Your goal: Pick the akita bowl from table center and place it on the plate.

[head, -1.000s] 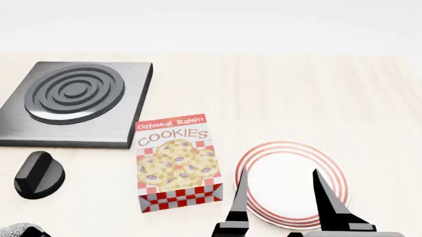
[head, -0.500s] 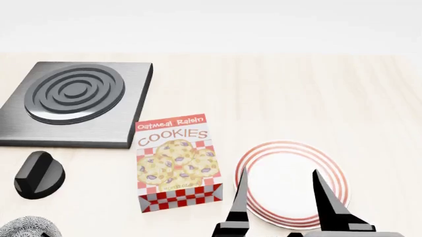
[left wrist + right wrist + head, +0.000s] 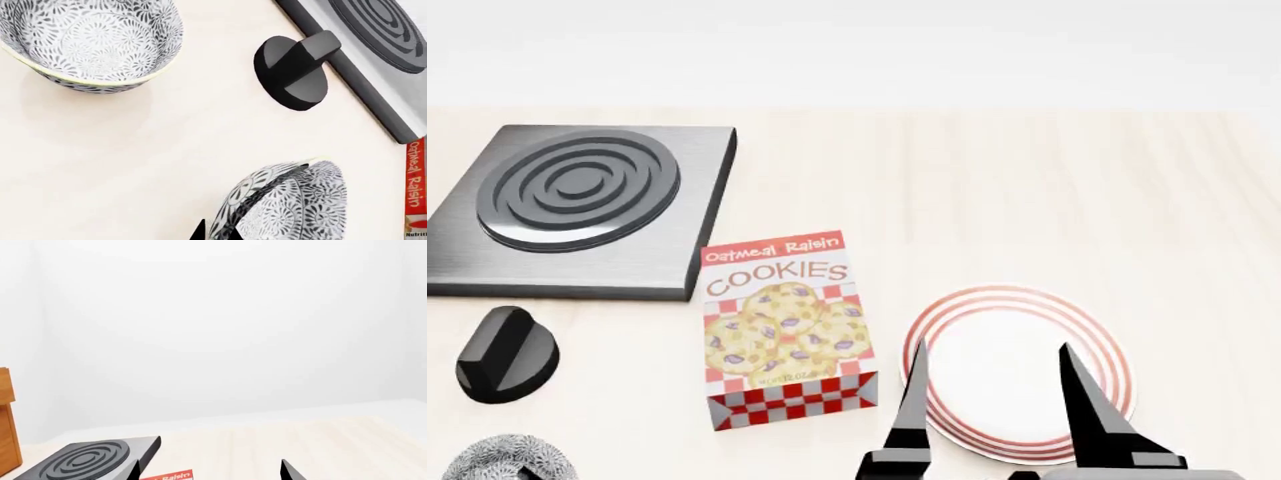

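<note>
The akita bowl (image 3: 293, 202), grey-and-white floral, hangs tilted above the table with its rim pinched between the two dark tips of my left gripper (image 3: 215, 235). In the head view only its top (image 3: 505, 460) shows at the bottom left corner. A second bowl alike (image 3: 90, 42) stands upright on the table in the left wrist view. The plate (image 3: 1014, 310), white with red rings, lies right of the cookie box. My right gripper (image 3: 993, 348) hovers open over the plate's near half, with nothing between its fingers; its tips (image 3: 210, 470) show in the right wrist view.
An Oatmeal Raisin cookies box (image 3: 785, 325) lies between the held bowl and the plate. A grey burner slab (image 3: 577, 205) sits at the back left, with a black knob (image 3: 507, 352) in front of it. A wooden object (image 3: 7, 440) stands far left.
The held bowl has come further into the head view at the bottom left, moving up and to the right. The right gripper has stayed still over the plate.
</note>
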`<state>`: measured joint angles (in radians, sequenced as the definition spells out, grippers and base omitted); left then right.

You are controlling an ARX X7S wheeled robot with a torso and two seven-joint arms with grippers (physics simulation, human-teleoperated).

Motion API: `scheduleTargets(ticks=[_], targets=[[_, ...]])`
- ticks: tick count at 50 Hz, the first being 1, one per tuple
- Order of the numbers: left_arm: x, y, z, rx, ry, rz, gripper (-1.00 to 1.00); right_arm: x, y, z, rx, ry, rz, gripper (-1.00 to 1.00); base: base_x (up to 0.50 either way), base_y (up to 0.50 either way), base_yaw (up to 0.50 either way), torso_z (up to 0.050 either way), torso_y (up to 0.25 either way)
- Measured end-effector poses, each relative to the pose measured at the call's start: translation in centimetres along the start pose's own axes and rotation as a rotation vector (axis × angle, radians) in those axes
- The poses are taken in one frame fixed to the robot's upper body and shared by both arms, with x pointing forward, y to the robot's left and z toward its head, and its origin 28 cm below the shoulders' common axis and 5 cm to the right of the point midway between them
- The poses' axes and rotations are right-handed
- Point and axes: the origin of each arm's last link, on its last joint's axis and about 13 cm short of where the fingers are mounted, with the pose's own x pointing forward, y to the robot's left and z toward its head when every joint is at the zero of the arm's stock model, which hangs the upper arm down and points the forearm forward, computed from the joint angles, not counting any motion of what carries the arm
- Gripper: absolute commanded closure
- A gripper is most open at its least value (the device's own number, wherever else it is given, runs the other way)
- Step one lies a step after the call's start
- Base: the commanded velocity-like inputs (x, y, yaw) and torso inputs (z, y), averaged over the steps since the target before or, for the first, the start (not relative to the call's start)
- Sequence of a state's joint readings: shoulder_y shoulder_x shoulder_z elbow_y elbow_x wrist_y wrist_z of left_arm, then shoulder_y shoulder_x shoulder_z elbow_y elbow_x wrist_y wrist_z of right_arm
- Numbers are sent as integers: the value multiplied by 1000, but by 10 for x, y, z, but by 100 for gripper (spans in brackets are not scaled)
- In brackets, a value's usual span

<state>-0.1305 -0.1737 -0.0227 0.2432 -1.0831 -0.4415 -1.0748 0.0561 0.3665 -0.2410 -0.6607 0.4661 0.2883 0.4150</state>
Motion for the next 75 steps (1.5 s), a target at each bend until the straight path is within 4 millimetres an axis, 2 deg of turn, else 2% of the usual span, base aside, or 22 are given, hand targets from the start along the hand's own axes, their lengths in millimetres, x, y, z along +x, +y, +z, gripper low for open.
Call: scheduleTargets(ticks=[19, 32, 55, 75], targets=[[-24, -14, 3, 113, -81, -180, 100, 0, 0, 1, 1, -2, 0, -100, 0, 0, 0, 0, 0], [-36, -21, 14, 205, -210, -351, 100, 0, 0, 2, 0, -3, 3, -100, 0, 0, 0, 0, 0], [-43, -38, 26, 495, -431, -727, 100, -2, 7, 11, -17, -7, 73, -100, 0, 0, 0, 0, 0], [-43, -50, 44, 649, -537, -931, 100, -13, 11, 34, -59, 24, 238, -100, 0, 0, 0, 0, 0]])
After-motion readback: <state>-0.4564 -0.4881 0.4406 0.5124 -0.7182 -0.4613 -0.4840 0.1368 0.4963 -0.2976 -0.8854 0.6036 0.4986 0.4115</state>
